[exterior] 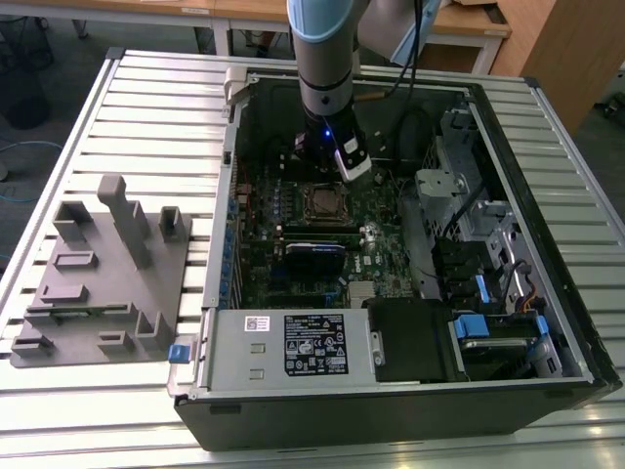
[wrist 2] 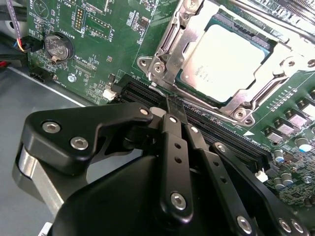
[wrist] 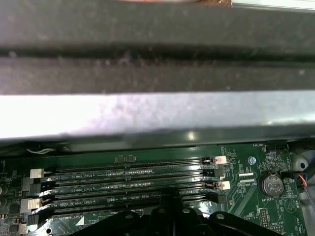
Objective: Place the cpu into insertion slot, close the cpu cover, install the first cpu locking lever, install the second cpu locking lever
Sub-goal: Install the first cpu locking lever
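Gripper (wrist 2: 173, 105) filling foreground in second wrist view, fingers pressed together, gripping nothing, tips poised over black memory slots (wrist 2: 197, 123) just beside insertion slot (wrist 2: 224, 61). Cpu (wrist 2: 224, 56) sitting inside slot, cpu cover (wrist 2: 170, 46) lying closed around it. Arm (exterior: 327, 68) reaching down into open computer case (exterior: 391, 381).

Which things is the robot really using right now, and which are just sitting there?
For the job:
- chip, already in its socket
- metal cover frame, lying over the chip
- gripper, close beside the socket

Just lying about:
- grey block tray
- round battery
- memory slots
- power box
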Controlling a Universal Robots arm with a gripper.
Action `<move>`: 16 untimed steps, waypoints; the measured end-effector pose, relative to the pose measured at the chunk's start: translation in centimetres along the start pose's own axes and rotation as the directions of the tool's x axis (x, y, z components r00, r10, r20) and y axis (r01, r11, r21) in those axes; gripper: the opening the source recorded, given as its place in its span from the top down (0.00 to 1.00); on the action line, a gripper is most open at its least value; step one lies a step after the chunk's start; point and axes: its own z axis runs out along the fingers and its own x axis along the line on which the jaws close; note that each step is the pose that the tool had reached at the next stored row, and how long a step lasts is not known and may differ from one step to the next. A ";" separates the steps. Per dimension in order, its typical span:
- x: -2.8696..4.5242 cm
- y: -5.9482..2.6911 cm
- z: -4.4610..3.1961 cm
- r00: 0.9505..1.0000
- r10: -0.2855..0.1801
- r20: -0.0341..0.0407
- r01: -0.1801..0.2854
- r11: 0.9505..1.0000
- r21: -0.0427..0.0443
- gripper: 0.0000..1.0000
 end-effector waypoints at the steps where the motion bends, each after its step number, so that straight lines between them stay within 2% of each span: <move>1: 0.00 0.01 -0.05 1.000 0.000 0.000 0.000 1.000 0.000 0.90; 6: -0.06 0.17 -0.36 1.000 0.000 0.000 0.000 1.000 0.000 0.90; 16: -0.05 0.21 -0.42 1.000 0.014 0.004 -0.014 1.000 0.001 0.90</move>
